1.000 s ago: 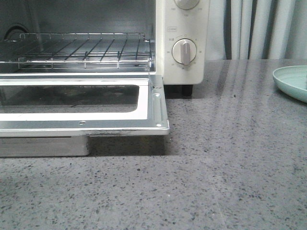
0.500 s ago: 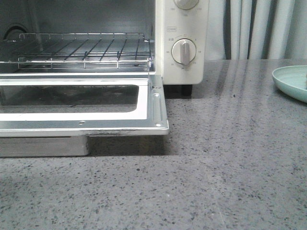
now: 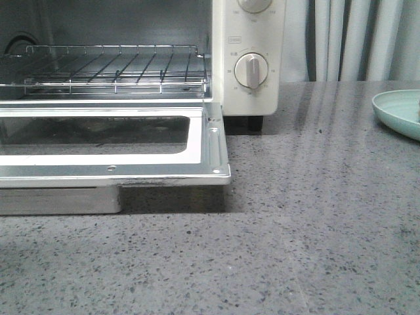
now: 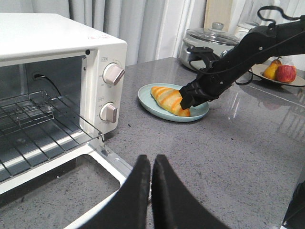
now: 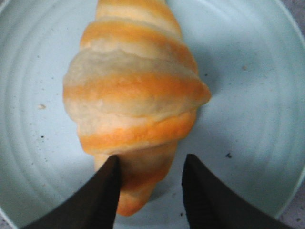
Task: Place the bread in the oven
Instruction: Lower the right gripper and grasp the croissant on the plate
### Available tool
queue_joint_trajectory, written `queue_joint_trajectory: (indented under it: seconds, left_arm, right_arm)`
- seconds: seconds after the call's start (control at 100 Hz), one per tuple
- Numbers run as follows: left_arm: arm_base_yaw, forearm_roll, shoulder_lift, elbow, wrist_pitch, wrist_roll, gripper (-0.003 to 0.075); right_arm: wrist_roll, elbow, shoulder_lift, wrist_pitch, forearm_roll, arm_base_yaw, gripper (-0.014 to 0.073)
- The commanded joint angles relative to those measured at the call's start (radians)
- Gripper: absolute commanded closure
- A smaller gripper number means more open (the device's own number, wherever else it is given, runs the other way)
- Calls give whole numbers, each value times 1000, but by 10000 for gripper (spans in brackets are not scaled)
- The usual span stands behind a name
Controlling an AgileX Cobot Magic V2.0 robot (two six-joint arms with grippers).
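The bread [image 5: 136,105], a golden roll with cream stripes, lies on a pale green plate [image 5: 252,71]; it also shows in the left wrist view [image 4: 167,99]. My right gripper [image 5: 149,164] is open, its jaws straddling the roll's near tip, one finger touching it, the other apart. From the left wrist view the right gripper [image 4: 190,98] sits low over the plate [image 4: 147,98]. The cream-white oven [image 3: 252,59] stands at the left, its door [image 3: 213,151] dropped flat and the wire rack [image 3: 111,69] bare. My left gripper [image 4: 151,164] is shut and empty, above the door's corner.
A cooker with a glass lid [image 4: 209,40] and a dish of fruit [image 4: 281,74] stand at the back of the grey stone counter [image 3: 315,230]. Curtains [image 3: 357,39] hang behind. The plate's rim [image 3: 397,111] shows at the right edge of the front view.
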Motion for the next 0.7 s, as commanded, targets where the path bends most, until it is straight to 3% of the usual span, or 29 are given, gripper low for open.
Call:
queue_joint_trajectory:
  seconds: [0.0, 0.16, 0.34, 0.39, 0.46, 0.57, 0.69]
  left_arm:
    - [-4, -49, 7, -35, -36, -9, 741]
    - [-4, -49, 7, -35, -36, -9, 742]
    - [-4, -49, 7, -35, -36, -9, 742]
    - [-4, -49, 7, -35, -36, -9, 742]
    - [-4, -49, 7, -35, -36, -9, 742]
    - [-4, -49, 7, -35, -36, -9, 742]
    - [-4, -49, 7, -35, -36, -9, 742]
  right_arm:
    - [-3, -32, 1, -31, -9, -8, 303]
    - [-3, -32, 53, -29, -9, -8, 224]
    - [-3, -32, 100, -9, -9, -8, 231]
    - [-3, -32, 107, -3, -9, -8, 269]
    - [-3, -32, 109, 0, -9, -8, 386]
    - [-3, -32, 109, 0, -9, -8, 673]
    - [-13, -32, 83, -5, -9, -8, 666]
